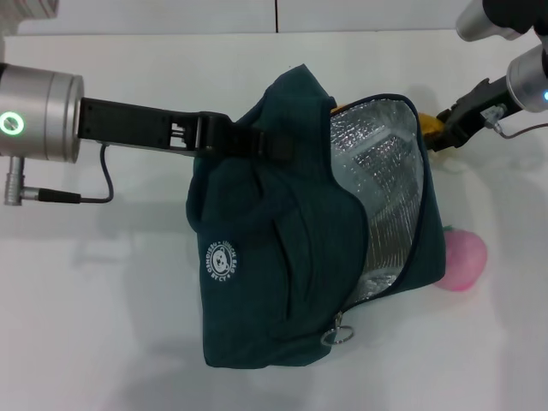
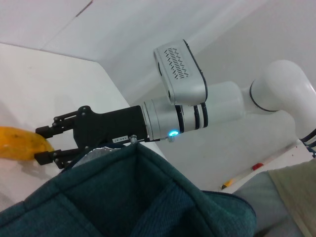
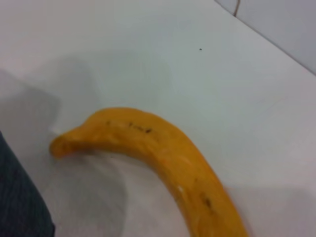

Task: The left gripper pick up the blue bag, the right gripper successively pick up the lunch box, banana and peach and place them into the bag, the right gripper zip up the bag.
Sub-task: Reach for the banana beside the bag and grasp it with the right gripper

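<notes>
**Right claw straddling the banana beside the open bag**

The right gripper (image 2: 43,144) is sitting with its 2 fingers spread around the banana (image 3: 163,158) on the white table (image 1: 103,325), just beside the blue bag's (image 1: 274,257) far right edge. The left gripper (image 1: 224,137) is pinching the bag's upper fabric, keeping the foil mouth gaping. The peach (image 1: 462,259) is lying against the bag's right side, with open table beyond it.
</notes>
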You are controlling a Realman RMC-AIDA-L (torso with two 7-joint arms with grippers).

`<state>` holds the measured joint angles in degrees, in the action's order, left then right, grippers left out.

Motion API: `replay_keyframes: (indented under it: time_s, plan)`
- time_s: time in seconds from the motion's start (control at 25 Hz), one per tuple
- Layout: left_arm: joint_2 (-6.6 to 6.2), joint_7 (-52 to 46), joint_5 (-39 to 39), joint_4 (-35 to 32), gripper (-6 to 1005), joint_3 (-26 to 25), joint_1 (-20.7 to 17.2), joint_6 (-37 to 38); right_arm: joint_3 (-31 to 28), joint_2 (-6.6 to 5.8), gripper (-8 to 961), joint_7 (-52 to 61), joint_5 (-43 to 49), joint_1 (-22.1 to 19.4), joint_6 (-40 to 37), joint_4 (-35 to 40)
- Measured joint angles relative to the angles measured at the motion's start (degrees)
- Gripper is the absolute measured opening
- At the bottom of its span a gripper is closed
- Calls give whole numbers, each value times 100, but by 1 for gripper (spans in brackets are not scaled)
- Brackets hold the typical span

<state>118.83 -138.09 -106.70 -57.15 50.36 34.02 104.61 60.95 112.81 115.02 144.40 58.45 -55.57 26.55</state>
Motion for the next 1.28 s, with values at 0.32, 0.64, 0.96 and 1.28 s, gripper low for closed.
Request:
replay_keyframes:
  time_s: [0.32, 0.64, 0.96, 1.28]
  plan:
    - [-1, -8, 6, -16, 45, 0, -16, 22, 11, -5, 417, 64, 0, 5, -47, 33]
    - [-46, -1, 141, -21, 46, 0, -78, 33, 129, 15, 418, 267, 230, -74, -216, 308]
    - [-53, 10, 144, -24, 46, -1, -104, 34, 131, 31, 415, 459, 357, -382, -548, 887]
    - [-53, 18, 208, -32, 46, 0, -162, 33, 93, -6, 412, 707, 390, -770, -882, 1715]
